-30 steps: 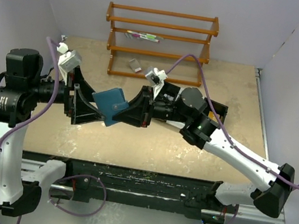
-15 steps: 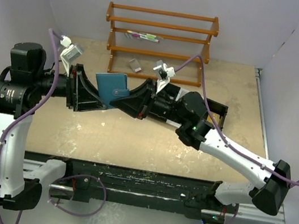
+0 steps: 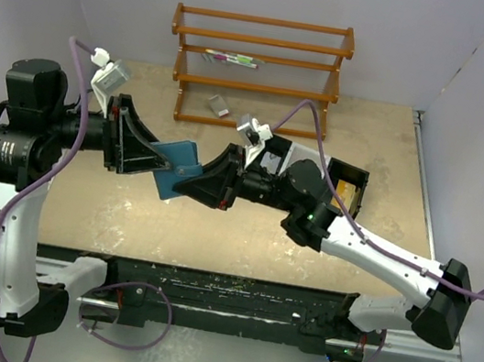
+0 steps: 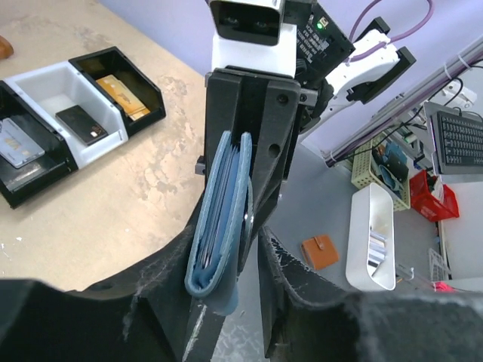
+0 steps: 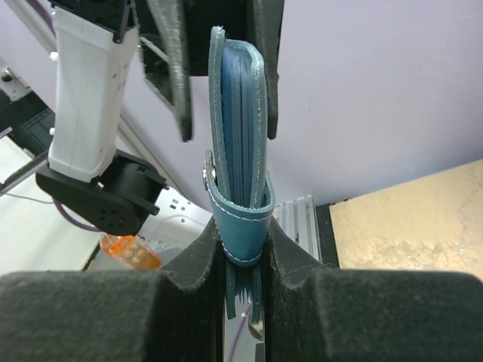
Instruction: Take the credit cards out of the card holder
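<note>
Behind my work area a wooden rack (image 3: 260, 63) stands at the back of the tabletop (image 3: 242, 237), with pens (image 3: 233, 59) lying on one shelf and a small grey object (image 3: 218, 104) on the surface just behind its lowest front bar. To the right sits the black three-compartment tray (image 3: 359, 177), half covered in the overhead view by my right arm. The left wrist camera shows what is in it: an orange-brown item (image 4: 124, 90) in the far section, a dark card (image 4: 84, 124) in the white middle section, and a pale card (image 4: 19, 143) in the near one.

The teal card holder (image 3: 177, 168) is folded shut and held on edge in the air over the middle of the tabletop, well clear of the tray. The left gripper (image 3: 162, 168) is still closing on its left end and the right gripper (image 3: 190, 182) is clamped on its right end by the snap tab (image 3: 190, 172).

My left arm rises from its base and reaches level to the right. My right arm stretches from the lower right corner across to the left, so the two grippers face each other.
</note>
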`<state>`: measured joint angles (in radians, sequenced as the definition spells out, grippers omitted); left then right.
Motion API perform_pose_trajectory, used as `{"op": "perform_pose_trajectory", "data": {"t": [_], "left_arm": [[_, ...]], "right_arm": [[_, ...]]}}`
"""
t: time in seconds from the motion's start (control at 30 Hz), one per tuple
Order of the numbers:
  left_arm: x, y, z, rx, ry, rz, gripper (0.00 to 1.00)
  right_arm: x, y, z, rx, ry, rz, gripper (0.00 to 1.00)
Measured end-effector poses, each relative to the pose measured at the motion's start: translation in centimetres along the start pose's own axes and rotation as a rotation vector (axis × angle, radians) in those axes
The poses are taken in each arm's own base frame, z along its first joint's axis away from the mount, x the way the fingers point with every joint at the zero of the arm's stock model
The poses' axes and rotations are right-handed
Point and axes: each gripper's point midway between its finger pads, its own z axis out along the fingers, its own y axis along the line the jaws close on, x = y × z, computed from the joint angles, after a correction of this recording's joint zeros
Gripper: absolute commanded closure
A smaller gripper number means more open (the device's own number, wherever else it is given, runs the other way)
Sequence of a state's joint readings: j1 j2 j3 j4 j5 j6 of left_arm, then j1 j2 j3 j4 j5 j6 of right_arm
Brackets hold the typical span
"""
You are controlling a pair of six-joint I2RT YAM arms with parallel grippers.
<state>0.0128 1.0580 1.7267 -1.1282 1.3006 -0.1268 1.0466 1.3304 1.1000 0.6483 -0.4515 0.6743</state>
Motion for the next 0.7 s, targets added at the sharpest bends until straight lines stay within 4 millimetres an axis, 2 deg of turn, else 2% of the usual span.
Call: {"op": "perform_pose_trajectory", "data": {"t": [0.1,0.17,0.23,0.27,0.37,0.5,0.57,0.63,0.7], "left_arm": [[0.3,-0.2,-0.1,0.004,0.004,0.01,0.56],[0.6,-0.3,-0.1,0.004,0.01,0.009,0.56],[0.9,-0.4,-0.2,0.004,0.017,0.006,0.63],[1.1,-0.4,-0.2,0.002,0.02,0.007,0.7],[1.3,-0.1,-0.2,-0.012,0.029,0.001,0.82],[1.2,0.3,-0.2,-0.025,0.03,0.013,0.93],[1.2,0.6,-0.3,-0.044,0.031,0.02,0.98],[1.2,1.1,-0.3,-0.062,0.033,0.029,1.0],[1.4,1.6,-0.4,-0.093,0.039,0.045,1.0]], "right_arm": [[-0.3,0.7,-0.4,-0.009,0.003,-0.005,1.0],[-0.4,0.8,-0.6,-0.008,0.004,-0.007,1.0],[-0.3,0.8,-0.8,-0.005,0.011,-0.01,1.0],[-0.2,0.8,-0.8,-0.003,0.017,-0.011,0.97],[-0.1,0.8,-0.8,0.0,0.027,-0.019,0.9],[-0.1,0.6,-0.7,0.013,0.047,-0.022,0.83],[0.0,0.3,-0.5,0.023,0.057,-0.021,0.73],[0.2,-0.2,-0.3,0.037,0.069,-0.019,0.52],[0.6,-1.2,-0.1,0.078,0.087,-0.007,0.39]]}}
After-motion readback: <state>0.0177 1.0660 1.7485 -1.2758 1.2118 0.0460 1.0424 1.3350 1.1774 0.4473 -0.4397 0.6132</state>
